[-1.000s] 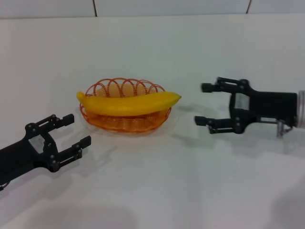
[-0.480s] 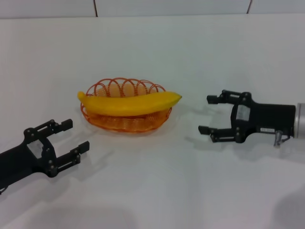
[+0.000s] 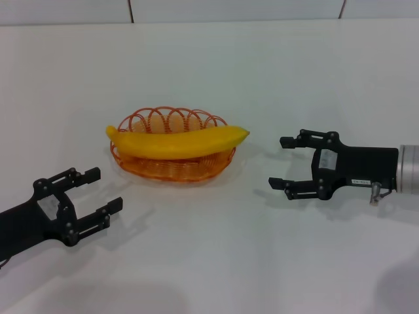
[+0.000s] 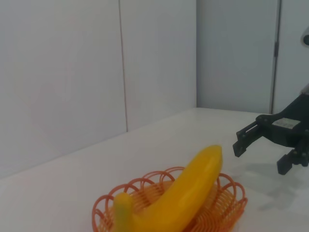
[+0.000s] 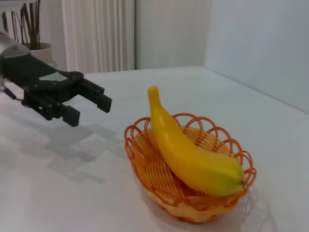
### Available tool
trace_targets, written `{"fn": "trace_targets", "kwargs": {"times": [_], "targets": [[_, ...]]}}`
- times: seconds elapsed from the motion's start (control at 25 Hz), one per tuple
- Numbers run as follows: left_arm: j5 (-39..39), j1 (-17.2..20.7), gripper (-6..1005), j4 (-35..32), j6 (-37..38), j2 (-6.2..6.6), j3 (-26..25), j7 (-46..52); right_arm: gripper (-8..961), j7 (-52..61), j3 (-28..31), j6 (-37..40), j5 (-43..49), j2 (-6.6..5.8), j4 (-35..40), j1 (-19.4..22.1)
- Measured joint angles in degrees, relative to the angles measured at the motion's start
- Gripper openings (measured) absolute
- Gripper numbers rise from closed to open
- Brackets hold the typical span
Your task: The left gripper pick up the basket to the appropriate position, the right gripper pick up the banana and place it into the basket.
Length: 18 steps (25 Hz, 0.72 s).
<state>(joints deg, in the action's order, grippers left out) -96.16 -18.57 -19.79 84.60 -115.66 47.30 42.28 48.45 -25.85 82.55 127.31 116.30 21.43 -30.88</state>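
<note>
The yellow banana (image 3: pixel 177 141) lies lengthwise across the orange wire basket (image 3: pixel 171 163), which stands on the white table. It also shows in the left wrist view (image 4: pixel 186 195) and the right wrist view (image 5: pixel 186 150), resting inside the basket (image 4: pixel 227 208) (image 5: pixel 145 164). My left gripper (image 3: pixel 97 192) is open and empty, low at the front left, apart from the basket. My right gripper (image 3: pixel 280 161) is open and empty, to the right of the basket, fingers pointing toward it. The right gripper shows far off in the left wrist view (image 4: pixel 260 147), the left gripper in the right wrist view (image 5: pixel 91 104).
The white table (image 3: pixel 216 261) spreads around the basket. A tiled wall edge (image 3: pixel 131 10) runs along the back. A pot with dark sticks (image 5: pixel 29 29) stands far behind the left arm in the right wrist view.
My right gripper has lowered, beside the basket. My left gripper has barely moved at the front left. The banana and basket have not moved.
</note>
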Motion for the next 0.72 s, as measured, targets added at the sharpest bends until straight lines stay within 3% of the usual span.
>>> {"fn": "trace_targets", "kwargs": {"times": [0.72], "targets": [[0.32, -0.01, 698, 0.0, -0.03, 0.0, -0.05, -0.01, 851, 0.24, 0.01, 0.59, -0.14, -0.11, 0.19, 0.03]]}}
